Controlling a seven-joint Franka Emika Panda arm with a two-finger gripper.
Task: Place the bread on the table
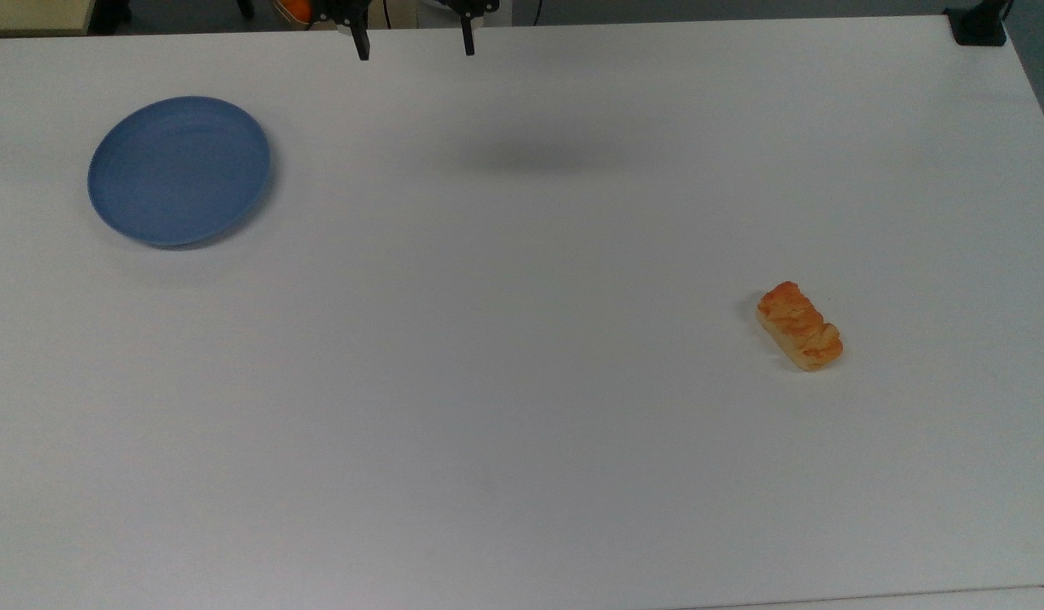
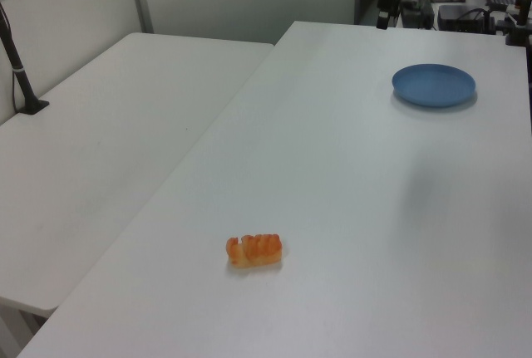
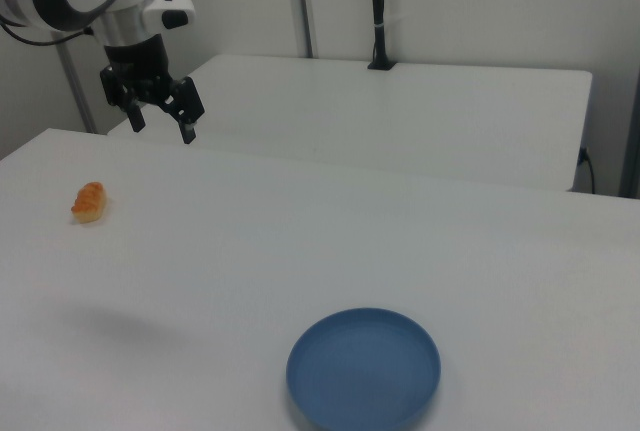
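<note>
The bread (image 1: 800, 326), a small golden-orange ridged roll, lies on the white table (image 1: 522, 407) toward the top view's right, with nothing touching it. In the left view the bread (image 2: 254, 251) is near the front; in the right view the bread (image 3: 89, 201) is at the far left. My gripper (image 1: 414, 47) hangs open and empty at the top view's upper edge, far from the bread. The right view has the gripper (image 3: 162, 127) up in the air, above and to the right of the bread.
A round blue plate (image 1: 179, 169) sits empty at the top view's upper left. A second white table (image 2: 108, 142) adjoins on the left view's left. A black clamp (image 1: 980, 25) grips the top view's far right corner. A black pole (image 3: 378, 11) stands behind.
</note>
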